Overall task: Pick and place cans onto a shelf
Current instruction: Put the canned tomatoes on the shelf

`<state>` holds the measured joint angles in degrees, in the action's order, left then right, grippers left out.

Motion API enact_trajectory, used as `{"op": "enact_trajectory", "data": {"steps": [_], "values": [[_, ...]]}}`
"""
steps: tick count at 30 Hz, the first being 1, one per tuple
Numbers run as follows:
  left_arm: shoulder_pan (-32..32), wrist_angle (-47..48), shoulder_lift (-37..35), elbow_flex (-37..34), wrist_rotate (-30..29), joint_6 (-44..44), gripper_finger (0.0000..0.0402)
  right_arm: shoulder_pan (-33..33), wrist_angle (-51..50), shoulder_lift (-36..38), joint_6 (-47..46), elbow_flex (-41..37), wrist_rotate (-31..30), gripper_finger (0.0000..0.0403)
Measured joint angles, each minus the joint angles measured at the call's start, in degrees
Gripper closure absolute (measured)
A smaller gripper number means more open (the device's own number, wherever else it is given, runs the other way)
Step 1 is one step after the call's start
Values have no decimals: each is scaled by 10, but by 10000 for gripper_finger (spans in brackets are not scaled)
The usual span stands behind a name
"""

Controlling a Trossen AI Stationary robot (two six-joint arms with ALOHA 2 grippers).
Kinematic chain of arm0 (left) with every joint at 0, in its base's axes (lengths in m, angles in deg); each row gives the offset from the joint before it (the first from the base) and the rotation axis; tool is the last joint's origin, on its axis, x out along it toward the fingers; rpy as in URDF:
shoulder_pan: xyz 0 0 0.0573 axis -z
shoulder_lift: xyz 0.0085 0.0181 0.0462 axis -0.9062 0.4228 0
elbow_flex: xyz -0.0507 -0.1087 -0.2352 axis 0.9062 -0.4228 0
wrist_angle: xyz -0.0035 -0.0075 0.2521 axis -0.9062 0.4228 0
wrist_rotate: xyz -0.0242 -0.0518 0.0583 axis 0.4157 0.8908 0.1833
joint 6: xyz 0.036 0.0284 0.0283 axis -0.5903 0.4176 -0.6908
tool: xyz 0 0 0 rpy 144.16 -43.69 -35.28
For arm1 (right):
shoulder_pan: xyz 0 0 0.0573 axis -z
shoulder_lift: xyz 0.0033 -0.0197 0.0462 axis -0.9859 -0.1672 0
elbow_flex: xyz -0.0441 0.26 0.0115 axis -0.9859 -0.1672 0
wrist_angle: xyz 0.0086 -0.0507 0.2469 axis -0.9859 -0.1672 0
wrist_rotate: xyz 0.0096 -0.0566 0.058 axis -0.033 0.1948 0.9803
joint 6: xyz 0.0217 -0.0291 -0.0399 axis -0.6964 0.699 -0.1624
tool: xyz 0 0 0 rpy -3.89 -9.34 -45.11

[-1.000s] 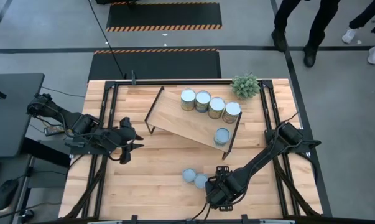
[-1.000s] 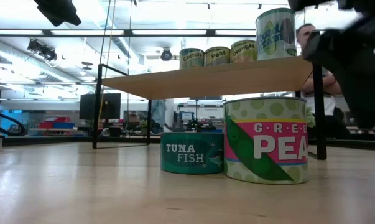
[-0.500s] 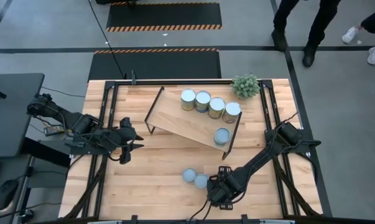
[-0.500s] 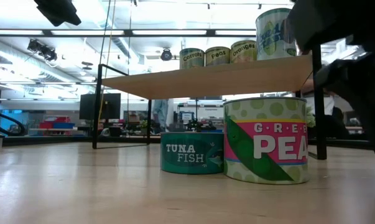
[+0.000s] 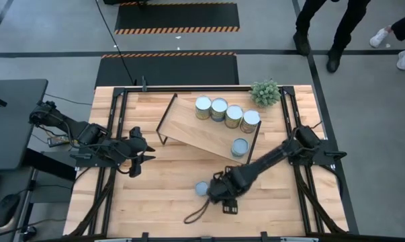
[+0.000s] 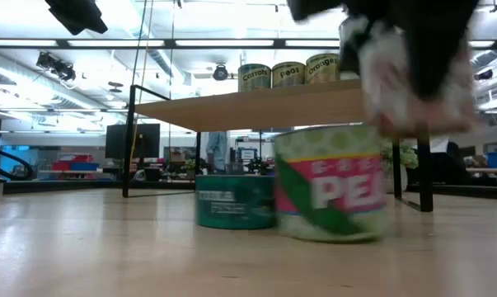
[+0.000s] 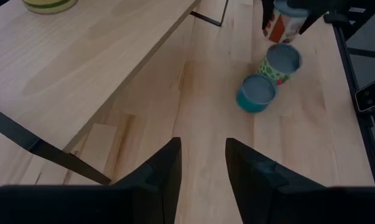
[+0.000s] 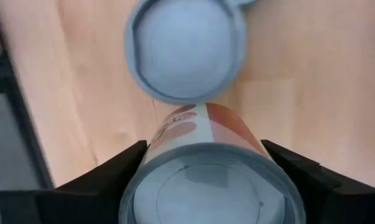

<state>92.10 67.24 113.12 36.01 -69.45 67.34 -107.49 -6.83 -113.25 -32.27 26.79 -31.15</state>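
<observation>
Right end effector (image 8: 206, 180) closed on orange-labelled can (image 8: 206, 140), above green peas can (image 6: 330, 181) and tuna can (image 6: 232, 200) on counter (image 5: 162, 181) near shelf (image 5: 202, 128). Left end effector (image 5: 143, 149) narrowly open, empty, at counter's left.

You can read three labels on the cans standing in a row on the shelf (image 6: 273, 106) in the low view: "Carrots" on the can (image 6: 254, 77) nearest the shelf's left end, "Peas" on the next can (image 6: 288, 73), "Oranges" on the third can (image 6: 323, 68). On the table below, the big green-and-pink can (image 6: 330, 183) shows blurred white letters "PEA". The label on the teal can (image 6: 233, 200) beside it is too smeared to read.
</observation>
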Motion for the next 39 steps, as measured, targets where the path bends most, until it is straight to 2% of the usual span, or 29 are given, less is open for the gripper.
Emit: {"op": "enact_trajectory", "data": {"steps": [9,22,39], "values": [[0,-1,0,0,0,0,272,58,-101,1,64,134,-40,113],[0,-3,0,0,0,0,272,159,-206,2,57,271,-54,112],[0,-2,0,0,0,0,272,243,-258,1,236,287,-58,110]]}}
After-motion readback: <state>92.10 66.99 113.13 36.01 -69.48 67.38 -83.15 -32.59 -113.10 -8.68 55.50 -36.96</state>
